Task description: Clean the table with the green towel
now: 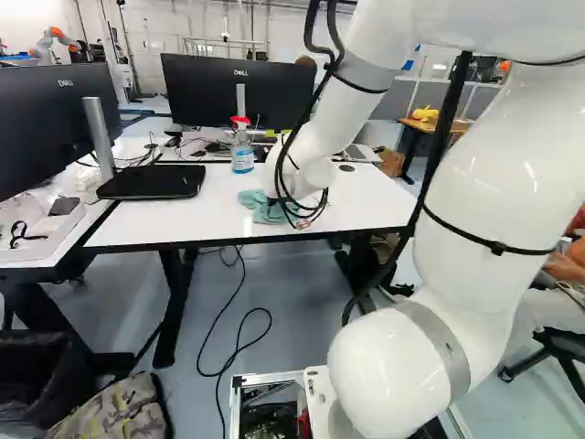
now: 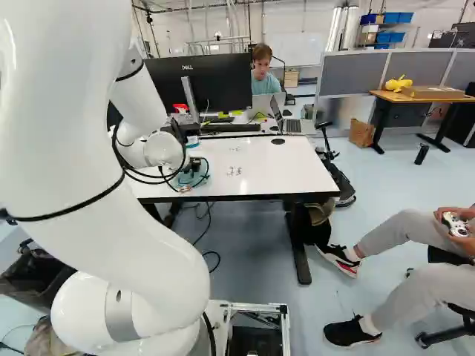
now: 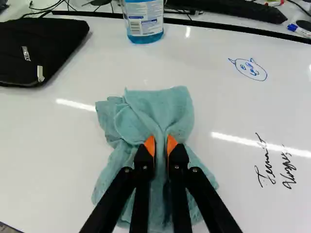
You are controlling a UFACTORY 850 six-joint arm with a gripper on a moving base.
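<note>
My gripper (image 3: 161,143) pinches a fold of the towel (image 3: 158,107), which lies bunched on the table (image 3: 48,145), near the bottle (image 3: 144,19). I judge the grasp made, wiping in hand. Next: light pressure, flat sweep towards the handwriting (image 3: 287,170).

A white wall (image 2: 167,30) rose behind the room's grey partition panels (image 2: 352,70). Ahead of those stood a wooden-topped desk with black legs (image 2: 382,95) on the pale blue-grey floor (image 2: 386,185); beyond them, blue bins (image 2: 398,17) sat on shelving.
</note>
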